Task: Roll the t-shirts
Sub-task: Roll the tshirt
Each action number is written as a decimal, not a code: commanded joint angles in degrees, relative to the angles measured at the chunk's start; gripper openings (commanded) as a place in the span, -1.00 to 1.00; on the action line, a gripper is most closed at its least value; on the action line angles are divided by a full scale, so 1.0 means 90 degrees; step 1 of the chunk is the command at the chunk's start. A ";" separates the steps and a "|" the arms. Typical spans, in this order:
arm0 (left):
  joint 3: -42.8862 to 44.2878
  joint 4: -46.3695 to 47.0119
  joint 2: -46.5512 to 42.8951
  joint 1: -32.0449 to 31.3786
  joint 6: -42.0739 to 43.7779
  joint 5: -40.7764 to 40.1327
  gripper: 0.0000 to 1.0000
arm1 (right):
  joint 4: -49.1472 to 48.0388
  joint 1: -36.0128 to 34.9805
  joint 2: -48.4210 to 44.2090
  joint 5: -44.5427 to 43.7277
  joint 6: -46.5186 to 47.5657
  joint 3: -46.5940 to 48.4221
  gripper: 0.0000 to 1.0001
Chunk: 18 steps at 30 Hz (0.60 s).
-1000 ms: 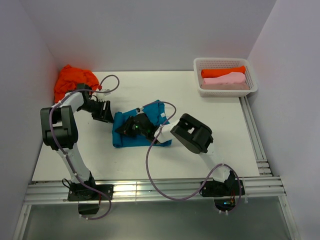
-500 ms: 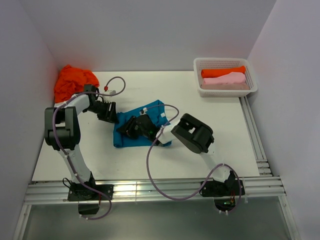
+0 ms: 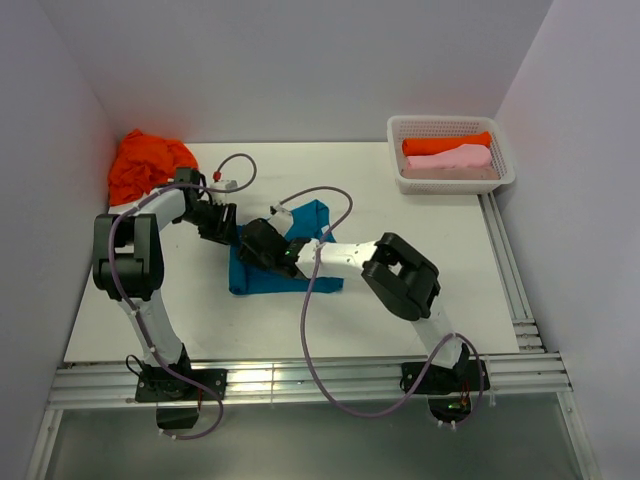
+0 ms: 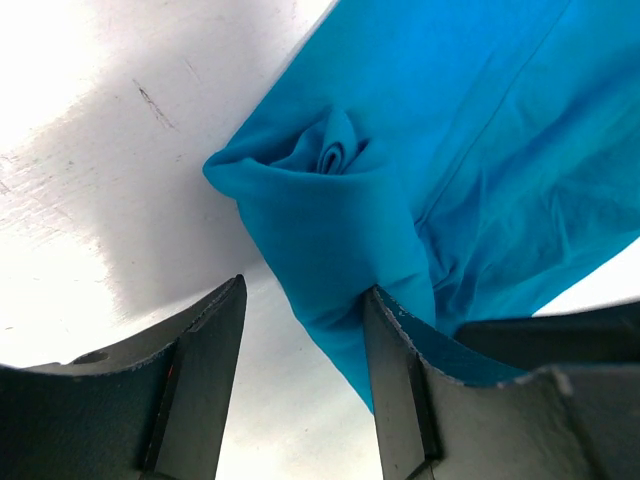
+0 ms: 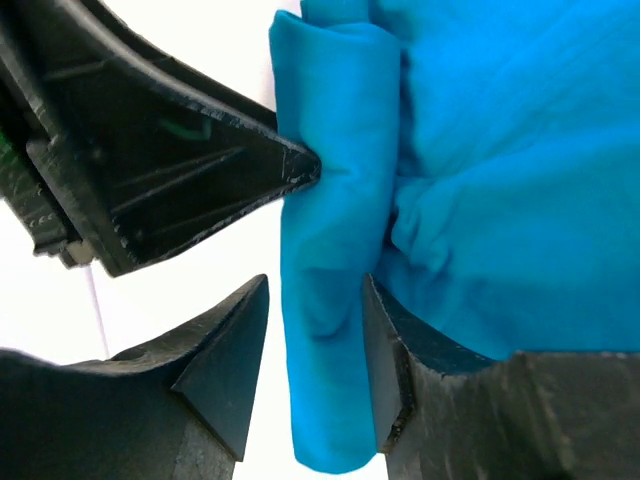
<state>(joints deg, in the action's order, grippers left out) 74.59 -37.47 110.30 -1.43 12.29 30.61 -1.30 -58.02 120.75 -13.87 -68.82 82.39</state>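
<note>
Teal-blue t-shirt [image 3: 272, 280]: one edge rolled, remainder flat. My left claw [image 4: 303, 292] and right claw [image 5: 315, 285] stand apart, clamping nothing. Orange t-shirt [image 3: 145, 162] lies unrolled; basket [image 3: 400, 126] holds two rolled t-shirts [image 3: 455, 158].

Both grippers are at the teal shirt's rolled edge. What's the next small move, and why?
Probably close the right gripper on the roll: its jaws stand open astride it, with the left gripper open beside it, and much of the teal t-shirt lies flat beyond.
</note>
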 commanded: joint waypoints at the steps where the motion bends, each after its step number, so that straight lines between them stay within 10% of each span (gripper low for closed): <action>1: 0.0111 0.0218 -0.0029 -0.0085 -0.0057 -0.0374 0.11 | 0.1422 -0.0262 -0.0399 -0.1153 0.0380 0.0677 -0.02; 18: 0.0297 0.0179 0.0117 -0.0290 -0.0145 -0.0491 0.11 | 0.1784 -0.0595 0.0684 -0.1154 0.1377 0.2075 -0.39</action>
<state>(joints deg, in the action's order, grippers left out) 75.66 -37.54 110.52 -3.38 11.05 27.83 12.16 -63.44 124.62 -23.05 -58.17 98.26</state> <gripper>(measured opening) 0.556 0.310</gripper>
